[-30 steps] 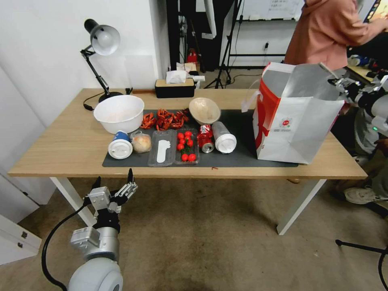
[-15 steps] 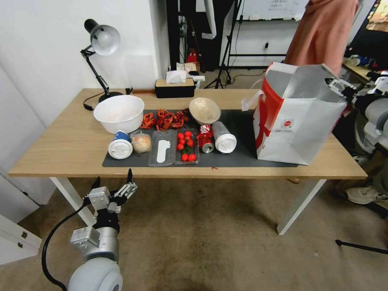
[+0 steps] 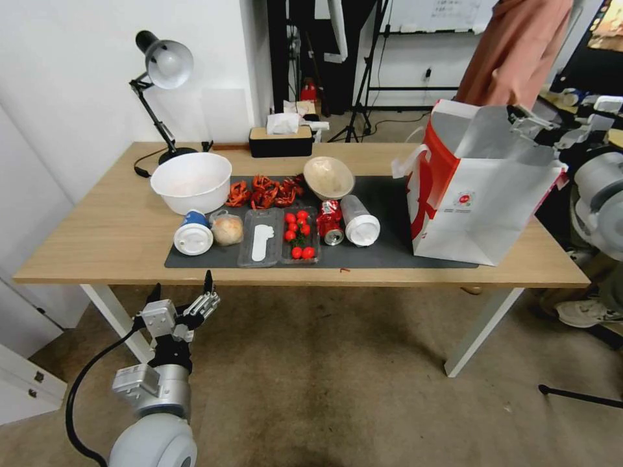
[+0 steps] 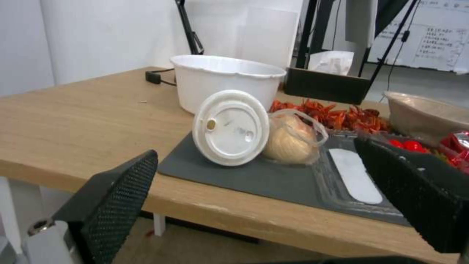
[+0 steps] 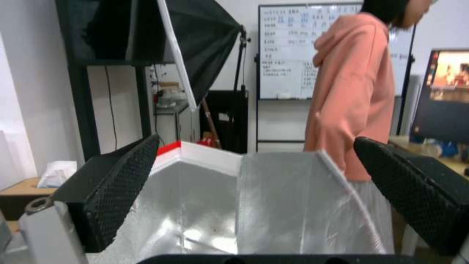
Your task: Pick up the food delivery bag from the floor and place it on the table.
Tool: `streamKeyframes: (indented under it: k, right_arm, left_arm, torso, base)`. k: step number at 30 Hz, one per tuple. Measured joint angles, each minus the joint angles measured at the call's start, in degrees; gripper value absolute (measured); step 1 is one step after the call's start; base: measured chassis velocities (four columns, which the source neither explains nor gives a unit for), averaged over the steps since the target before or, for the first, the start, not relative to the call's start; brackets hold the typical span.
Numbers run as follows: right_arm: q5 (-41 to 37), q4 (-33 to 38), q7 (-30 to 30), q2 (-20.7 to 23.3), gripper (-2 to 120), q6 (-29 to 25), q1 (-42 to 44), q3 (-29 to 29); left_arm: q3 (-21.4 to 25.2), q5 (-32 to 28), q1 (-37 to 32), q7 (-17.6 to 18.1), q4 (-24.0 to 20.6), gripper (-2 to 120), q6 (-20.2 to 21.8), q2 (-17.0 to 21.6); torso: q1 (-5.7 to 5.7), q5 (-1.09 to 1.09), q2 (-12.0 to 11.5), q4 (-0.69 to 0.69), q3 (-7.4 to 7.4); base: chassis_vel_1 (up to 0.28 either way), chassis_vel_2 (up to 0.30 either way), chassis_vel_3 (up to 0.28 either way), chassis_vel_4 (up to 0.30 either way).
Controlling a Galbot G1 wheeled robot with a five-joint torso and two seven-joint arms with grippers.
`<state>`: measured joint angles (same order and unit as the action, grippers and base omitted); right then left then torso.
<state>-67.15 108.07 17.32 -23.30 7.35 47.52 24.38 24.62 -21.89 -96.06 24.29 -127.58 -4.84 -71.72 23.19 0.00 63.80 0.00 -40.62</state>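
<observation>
The table (image 3: 97, 240) — light wood on white legs — stands on the brownish-grey floor (image 3: 337, 389) and carries a dark grey mat (image 3: 389, 194). At the mat's right end stands the food delivery bag (image 3: 480, 207), upright with its mouth open to the ceiling, foil lining showing, logo face toward the robot and the red side panel toward the left; its long axis runs roughly along the table's length. The right hand (image 3: 542, 126) is at the bag's upper right rim, fingers spread wide over the open mouth — the wrist view shows foil between them, gripping nothing. The left hand (image 3: 185, 301) hangs low before the table's front edge, fingers apart and empty.
</observation>
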Motion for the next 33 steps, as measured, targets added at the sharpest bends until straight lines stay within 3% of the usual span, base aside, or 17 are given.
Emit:
streamKeyframes:
  k: [5,7,15,17,19,21,33]
  right_arm:
    - [0.19,1.79,-2.39,1.16,100,-1.38,4.21,3.49]
    - [1.05,3.84,-5.28,2.17,100,-5.14,7.61,5.79]
    - [3.05,10.49,-5.97,2.04,100,-10.53,12.15,8.12]
    - [7.39,15.38,-3.33,0.13,100,-11.93,16.23,8.73]
    - [7.97,15.98,-2.91,-0.19,100,-12.07,16.74,8.72]
    - [14.65,22.05,1.95,-4.55,100,-12.87,21.82,7.39]
    - [32.26,30.11,10.35,-15.12,100,-14.32,36.95,6.37]
  left_arm:
    - [0.01,0.11,-0.35,0.00,-0.41,100,-0.16,-0.19]
    - [0.09,0.19,-0.56,0.00,-0.86,100,-0.29,-0.44]
    - [0.46,0.86,-1.14,-0.29,-1.60,100,-0.82,-0.81]
    - [0.92,1.46,-1.42,-0.96,-1.82,100,-1.26,-0.97]
    - [0.95,1.52,-1.46,-1.06,-1.84,100,-1.31,-1.00]
    - [1.11,2.16,-1.78,-1.81,-1.86,100,-1.85,-1.24]
    - [1.01,3.73,-2.12,-4.54,-1.36,100,-3.21,-1.73]
  torso:
    - [0.00,0.01,0.00,-0.02,0.00]
    - [0.00,0.01,0.00,-0.01,0.00]
    - [0.00,-0.01,0.00,0.00,0.00]
    - [0.00,-0.02,0.00,0.00,0.00]
    - [0.00,-0.01,0.00,0.00,0.00]
    - [0.00,0.01,0.00,0.00,0.00]
    - [-0.01,-0.02,0.00,-0.01,0.01]
  base:
    - [0.000,0.000,0.000,0.000]
    - [0.000,0.000,0.000,0.000]
    - [0.000,0.000,0.000,0.000]
    - [0.000,0.000,0.000,0.000]
    - [0.000,0.000,0.000,0.000]
    - [0.000,0.000,0.000,0.000]
    - [0.000,0.000,0.000,0.000]
